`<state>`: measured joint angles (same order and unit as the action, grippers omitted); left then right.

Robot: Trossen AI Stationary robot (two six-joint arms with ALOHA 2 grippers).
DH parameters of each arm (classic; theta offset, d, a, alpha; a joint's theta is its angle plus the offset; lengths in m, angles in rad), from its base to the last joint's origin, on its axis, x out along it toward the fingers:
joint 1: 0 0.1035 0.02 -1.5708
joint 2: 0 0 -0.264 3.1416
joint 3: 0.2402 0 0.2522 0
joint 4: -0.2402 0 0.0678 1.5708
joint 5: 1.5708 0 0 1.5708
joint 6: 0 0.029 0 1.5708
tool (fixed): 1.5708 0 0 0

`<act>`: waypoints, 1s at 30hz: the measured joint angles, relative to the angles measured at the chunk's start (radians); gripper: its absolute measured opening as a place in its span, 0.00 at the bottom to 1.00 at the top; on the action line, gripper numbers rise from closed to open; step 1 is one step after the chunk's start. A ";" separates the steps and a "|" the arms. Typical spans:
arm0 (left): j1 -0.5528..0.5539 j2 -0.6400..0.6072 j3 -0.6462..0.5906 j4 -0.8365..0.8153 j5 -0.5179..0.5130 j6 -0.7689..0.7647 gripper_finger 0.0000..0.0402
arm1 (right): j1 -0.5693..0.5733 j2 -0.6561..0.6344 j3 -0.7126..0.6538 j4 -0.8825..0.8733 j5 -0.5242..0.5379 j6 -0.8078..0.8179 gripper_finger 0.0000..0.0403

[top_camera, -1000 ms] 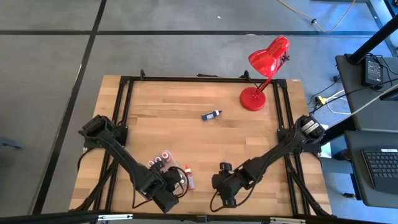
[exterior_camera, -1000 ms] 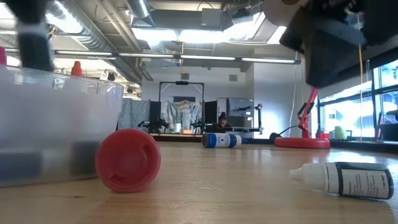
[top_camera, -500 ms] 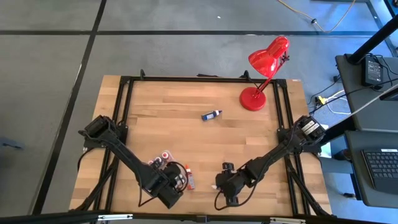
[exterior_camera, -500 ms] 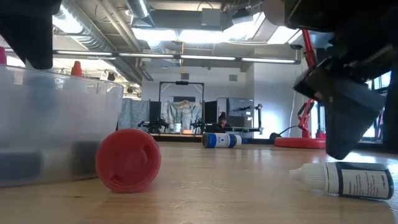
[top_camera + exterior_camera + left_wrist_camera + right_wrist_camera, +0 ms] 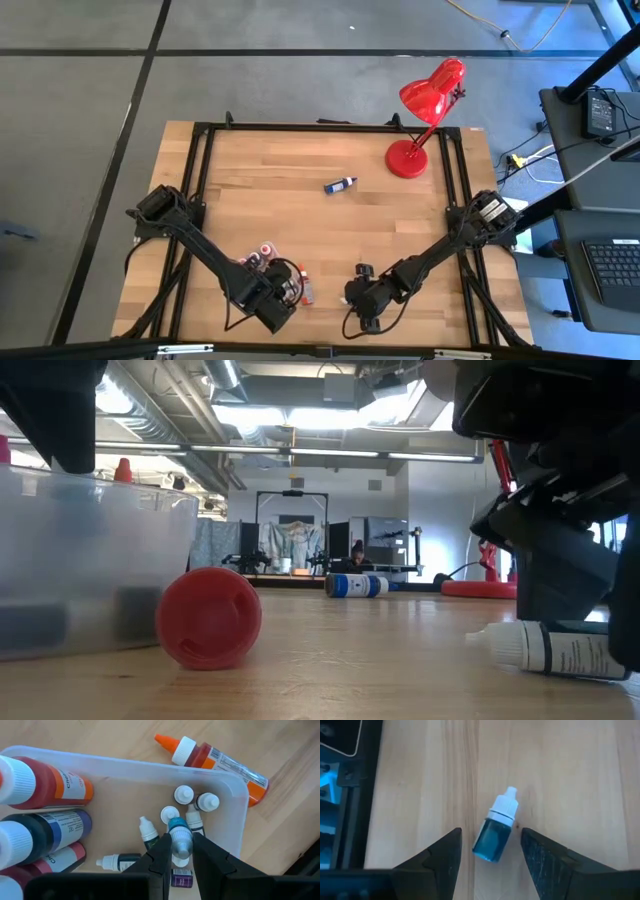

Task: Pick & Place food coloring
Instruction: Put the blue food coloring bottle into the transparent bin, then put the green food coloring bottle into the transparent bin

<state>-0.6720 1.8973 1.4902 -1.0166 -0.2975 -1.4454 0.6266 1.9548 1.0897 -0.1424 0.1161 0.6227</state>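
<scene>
Even, bright overhead light falls on the wooden table [image 5: 300,190], leaving soft shadows. Ceiling strip lights [image 5: 300,415] glare in the low view, where the near red cap [image 5: 208,617] is blurred.

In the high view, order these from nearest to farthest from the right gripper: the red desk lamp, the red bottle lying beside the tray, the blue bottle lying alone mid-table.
From the right gripper, near the table's front edge:
1. The red bottle, just to its left, beside the tray.
2. The blue bottle, farther back, mid-table.
3. The red desk lamp, at the far right corner.
</scene>
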 joint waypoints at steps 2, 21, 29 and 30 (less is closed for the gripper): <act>0.000 0.000 0.000 0.001 0.002 0.000 0.15 | 0.000 0.002 0.000 -0.002 0.000 0.003 0.52; 0.000 0.000 0.000 0.007 -0.006 0.018 0.26 | -0.001 -0.006 0.011 -0.056 0.025 0.004 0.17; 0.001 -0.005 0.000 0.004 0.021 0.027 0.45 | -0.002 -0.077 0.006 -0.105 0.011 0.022 0.17; 0.001 -0.009 0.000 0.004 0.019 0.038 0.46 | -0.002 -0.092 0.006 -0.120 0.013 0.025 0.17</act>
<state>-0.6712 1.8880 1.4907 -1.0123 -0.2790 -1.4076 0.6243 1.8633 1.0958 -0.2621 0.1290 0.6477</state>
